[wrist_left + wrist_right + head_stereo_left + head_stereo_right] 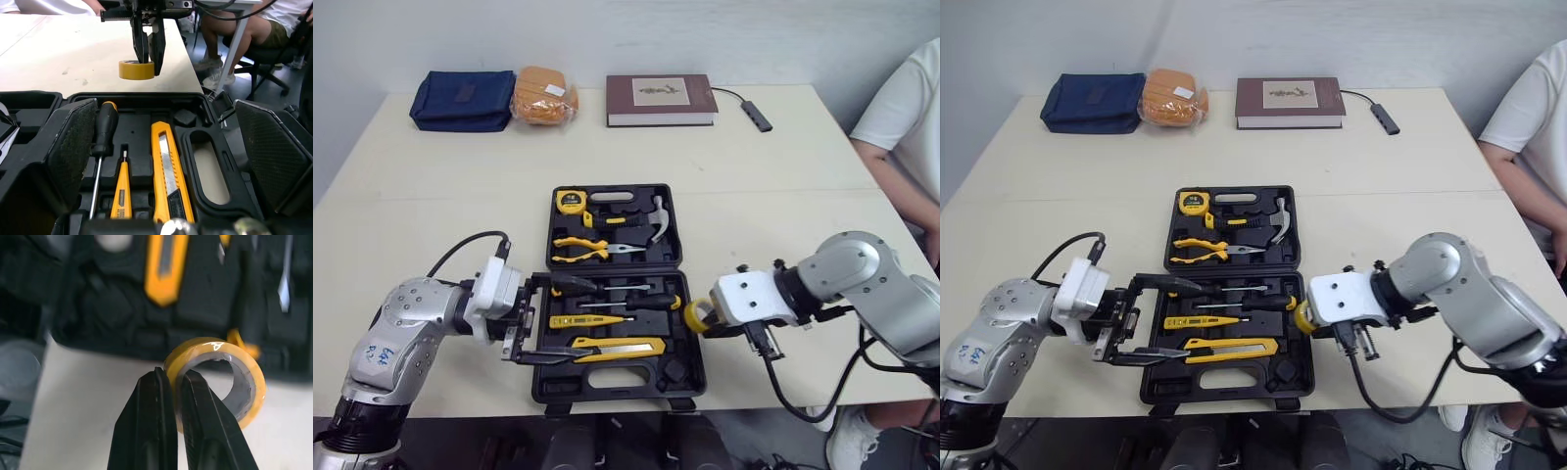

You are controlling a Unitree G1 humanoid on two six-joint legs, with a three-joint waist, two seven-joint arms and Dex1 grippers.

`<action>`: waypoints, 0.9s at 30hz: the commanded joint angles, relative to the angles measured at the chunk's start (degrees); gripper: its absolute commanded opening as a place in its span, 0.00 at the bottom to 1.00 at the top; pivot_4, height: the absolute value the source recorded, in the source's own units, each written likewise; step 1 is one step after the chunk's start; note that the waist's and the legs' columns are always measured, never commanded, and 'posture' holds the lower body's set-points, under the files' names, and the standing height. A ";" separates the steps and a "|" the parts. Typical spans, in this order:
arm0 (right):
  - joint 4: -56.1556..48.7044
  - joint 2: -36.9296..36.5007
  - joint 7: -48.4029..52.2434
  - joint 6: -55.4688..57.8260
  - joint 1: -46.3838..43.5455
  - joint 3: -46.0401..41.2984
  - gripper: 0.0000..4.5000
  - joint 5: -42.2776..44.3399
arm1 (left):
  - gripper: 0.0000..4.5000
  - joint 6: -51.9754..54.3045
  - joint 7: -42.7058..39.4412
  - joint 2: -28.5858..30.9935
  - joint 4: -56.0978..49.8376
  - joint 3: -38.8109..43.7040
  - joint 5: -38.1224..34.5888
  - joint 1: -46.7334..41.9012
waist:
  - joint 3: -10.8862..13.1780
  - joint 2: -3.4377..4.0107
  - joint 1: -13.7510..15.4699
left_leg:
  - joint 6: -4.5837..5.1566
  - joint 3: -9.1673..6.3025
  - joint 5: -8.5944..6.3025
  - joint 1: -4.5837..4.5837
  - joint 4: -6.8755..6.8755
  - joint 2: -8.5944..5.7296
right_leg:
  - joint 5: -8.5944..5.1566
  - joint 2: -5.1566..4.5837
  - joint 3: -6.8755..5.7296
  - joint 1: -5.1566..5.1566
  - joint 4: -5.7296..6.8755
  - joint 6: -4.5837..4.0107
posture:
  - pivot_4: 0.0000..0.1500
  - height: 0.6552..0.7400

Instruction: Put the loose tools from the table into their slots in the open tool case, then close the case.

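My right gripper [173, 382] is clenched on the wall of the yellow roll of tape [247, 391], a grip that should carry it; the roll sits just beside the right edge of the open black plastic tool case [677, 370]; my left gripper [530, 319] is spread wide at the case's left edge, probably to steady it; 1 slotted yellow utility knife [617, 347] lies between them.

Beige table [431, 186] bears open tool case [607, 392], book [661, 98], blue pouch [462, 100], orange packet [545, 95]
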 commanded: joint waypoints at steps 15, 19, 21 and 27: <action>-7.24 5.30 2.18 5.22 -0.60 12.22 0.01 -0.89 | 1.00 -0.46 -2.38 2.26 -3.59 -0.30 0.65 3.59 | -0.01 -0.02 0.01 | 0.05 -0.10 0.02 -0.05 0.04 -0.08 | -0.02 -0.17 0.06 -0.02 0.10 -0.03 | 1.00 1.00; -7.94 6.22 1.19 6.64 -0.06 13.60 0.01 -1.64 | 1.00 -0.34 -2.40 2.57 -4.09 0.10 0.66 4.22 | -0.01 -0.02 0.01 | 0.05 -0.10 0.02 -0.04 0.04 -0.09 | -0.02 -0.17 0.05 -0.01 0.10 -0.03 | 1.00 1.00; -7.60 6.27 0.66 7.07 -0.20 14.46 0.01 -2.74 | 1.00 -0.24 -2.33 2.80 -4.15 0.29 0.67 4.31 | -0.02 -0.03 0.01 | 0.05 -0.10 0.02 -0.03 0.04 -0.09 | -0.02 -0.17 0.05 -0.01 0.10 -0.03 | 1.00 1.00; -6.08 3.86 0.91 7.42 -1.49 16.73 0.01 -7.44 | 1.00 -0.21 -1.50 3.02 -4.45 0.65 0.78 4.67 | -0.13 -0.23 0.00 | 0.05 -0.11 0.02 0.03 0.04 -0.08 | -0.02 -0.18 0.07 0.04 0.10 -0.03 | 1.00 1.00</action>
